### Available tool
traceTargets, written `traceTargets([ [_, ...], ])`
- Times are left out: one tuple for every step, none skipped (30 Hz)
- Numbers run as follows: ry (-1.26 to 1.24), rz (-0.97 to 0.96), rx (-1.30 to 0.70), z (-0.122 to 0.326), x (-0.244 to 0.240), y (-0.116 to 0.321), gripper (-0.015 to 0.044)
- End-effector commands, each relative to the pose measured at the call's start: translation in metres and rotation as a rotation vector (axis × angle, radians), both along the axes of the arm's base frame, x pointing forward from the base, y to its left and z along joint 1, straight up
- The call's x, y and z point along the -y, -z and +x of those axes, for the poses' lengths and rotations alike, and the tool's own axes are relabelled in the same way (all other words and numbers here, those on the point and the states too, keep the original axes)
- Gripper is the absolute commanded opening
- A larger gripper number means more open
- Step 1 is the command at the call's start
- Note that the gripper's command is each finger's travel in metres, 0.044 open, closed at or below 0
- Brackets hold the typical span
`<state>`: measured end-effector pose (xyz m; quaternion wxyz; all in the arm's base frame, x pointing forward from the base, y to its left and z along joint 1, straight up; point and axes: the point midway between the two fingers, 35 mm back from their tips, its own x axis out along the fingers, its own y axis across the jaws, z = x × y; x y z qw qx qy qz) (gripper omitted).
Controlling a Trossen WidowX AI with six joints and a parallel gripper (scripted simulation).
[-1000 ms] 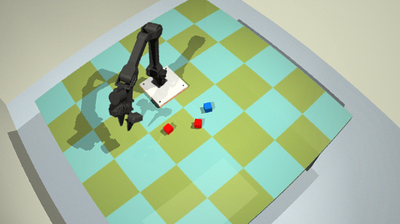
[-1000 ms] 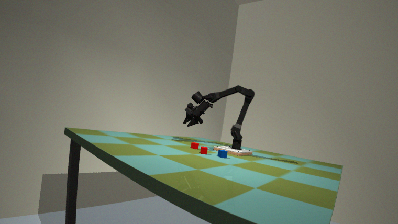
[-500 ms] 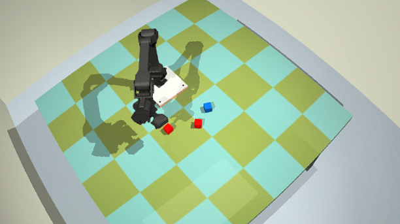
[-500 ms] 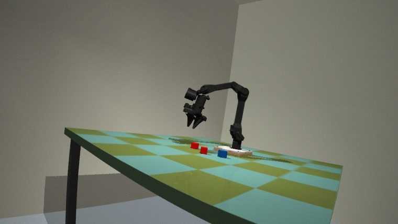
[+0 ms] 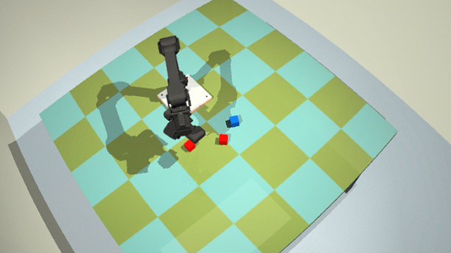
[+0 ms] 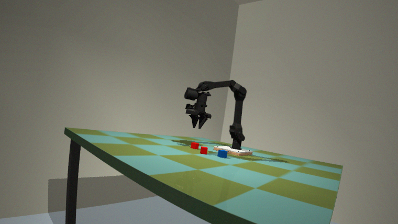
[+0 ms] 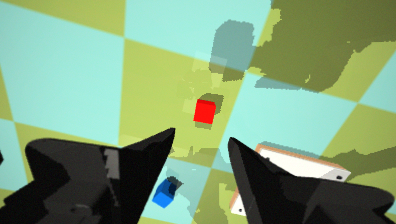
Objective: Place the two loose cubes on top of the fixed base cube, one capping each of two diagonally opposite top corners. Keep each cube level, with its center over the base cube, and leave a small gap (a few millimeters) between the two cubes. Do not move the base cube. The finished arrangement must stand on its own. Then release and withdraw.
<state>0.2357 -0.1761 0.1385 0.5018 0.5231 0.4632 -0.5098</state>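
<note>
One red cube [image 5: 189, 145] [image 6: 194, 145] [image 7: 205, 111] sits on the table, beyond the fingertips in the wrist view. A second red cube [image 5: 223, 139] [image 6: 203, 150] stands apart from it; it does not show in the wrist view, where the left finger seems to cover its place. The blue cube [image 5: 234, 121] [image 6: 222, 153] [image 7: 164, 194] sits nearest the second red one, with nothing on top of it. My gripper [image 6: 197, 127] [image 7: 202, 136] is open, empty and pointing down, well above the table. In the top view the arm hides most of the fingers.
The checkered table [image 5: 274, 159] [image 6: 222, 178] carries everything. The arm's white base plate [image 5: 197, 91] [image 6: 221, 147] [image 7: 300, 165] lies close to the cubes. The arm's shadow falls across the table beside the first red cube.
</note>
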Motion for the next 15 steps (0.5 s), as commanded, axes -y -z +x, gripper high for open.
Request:
traceTargets([
  [0.004, 0.012, -0.022, -0.001, -0.002, 0.028, 0.0265],
  [0.004, 0.012, -0.022, -0.001, -0.002, 0.036, 0.0265],
  [0.004, 0.012, -0.022, -0.001, -0.002, 0.043, 0.0265],
  [0.004, 0.012, -0.022, -0.002, -0.002, 0.050, 0.0265],
  [0.004, 0.012, -0.022, -0.002, -0.002, 0.053, 0.0265],
  [0.004, 0.012, -0.022, -0.002, -0.002, 0.055, 0.0265],
  [0.004, 0.012, -0.022, -0.002, -0.002, 0.055, 0.0265],
  [0.004, 0.012, -0.022, -0.002, -0.002, 0.055, 0.0265],
  [0.004, 0.012, -0.022, -0.002, -0.002, 0.055, 0.0265],
  [0.004, 0.012, -0.022, -0.002, -0.002, 0.057, 0.0265],
  [0.004, 0.012, -0.022, -0.002, -0.002, 0.060, 0.0265],
  [0.004, 0.012, -0.022, -0.002, -0.002, 0.064, 0.0265],
  [0.004, 0.012, -0.022, -0.002, -0.002, 0.067, 0.0265],
  [0.004, 0.012, -0.022, -0.002, -0.002, 0.069, 0.0265],
  [0.004, 0.012, -0.022, -0.002, -0.002, 0.070, 0.0265],
])
